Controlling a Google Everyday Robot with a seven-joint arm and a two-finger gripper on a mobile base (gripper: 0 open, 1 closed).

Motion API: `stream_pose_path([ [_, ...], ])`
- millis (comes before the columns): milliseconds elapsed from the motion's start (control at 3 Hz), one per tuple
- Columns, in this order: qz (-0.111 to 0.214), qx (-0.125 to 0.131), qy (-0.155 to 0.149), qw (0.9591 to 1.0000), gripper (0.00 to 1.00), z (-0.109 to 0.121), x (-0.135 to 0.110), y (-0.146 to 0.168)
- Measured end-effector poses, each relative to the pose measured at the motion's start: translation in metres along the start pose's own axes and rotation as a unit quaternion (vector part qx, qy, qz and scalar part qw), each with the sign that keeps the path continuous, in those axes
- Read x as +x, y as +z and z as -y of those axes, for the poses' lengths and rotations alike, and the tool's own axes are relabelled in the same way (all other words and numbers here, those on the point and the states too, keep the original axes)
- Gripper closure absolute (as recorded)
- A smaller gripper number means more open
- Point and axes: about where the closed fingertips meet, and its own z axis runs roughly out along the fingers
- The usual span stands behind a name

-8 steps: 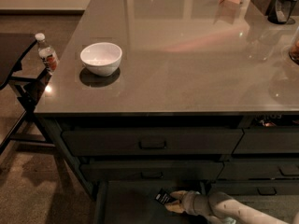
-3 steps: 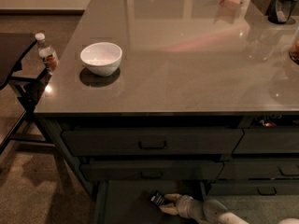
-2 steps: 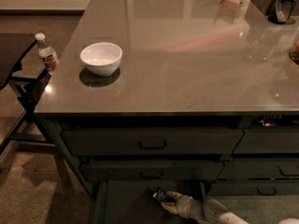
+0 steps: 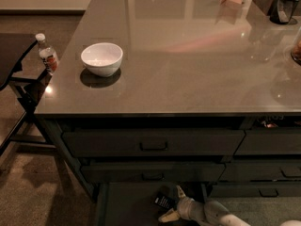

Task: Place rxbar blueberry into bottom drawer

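Rxbar blueberry (image 4: 162, 201) lies low in frame, a dark wrapper over the grey floor of the bottom drawer (image 4: 124, 204), which stands pulled out beneath the surface (image 4: 188, 69). Step in hand, by my reading: let go and clear out.

Doing it well, biggest concern first:
- Cabinet. The two upper drawers (image 4: 117, 142) are shut and their fronts hang over the rear of the open drawer. The exit should run outward along the drawer before rising (straight up looks likely to meet those fronts).
- Drawer walls. The bar sits toward the middle, well apart from the left wall, so it needs no nudging.
- The bar itself. Confirm the wrapper is free of both fingers before pulling back, else it may drag out. Whether it touches a finger now, cannot tell.

Arm (image 4: 221, 215): pale, enters from lower right, low and nearly level into the drawer. Tool (image 4: 170, 204) at its end points left with jaws spread, one finger (image 4: 180, 191) angled up and the other down-left. The bar is in the mouth of the gap, not pinched. White bowl (image 4: 101, 59) up on the surface plays no part.
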Motion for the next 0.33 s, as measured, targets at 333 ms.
stream_pose_path([
  [333, 0.0, 0.0, 0.0, 1.0, 0.0, 0.0, 0.0, 0.0],
])
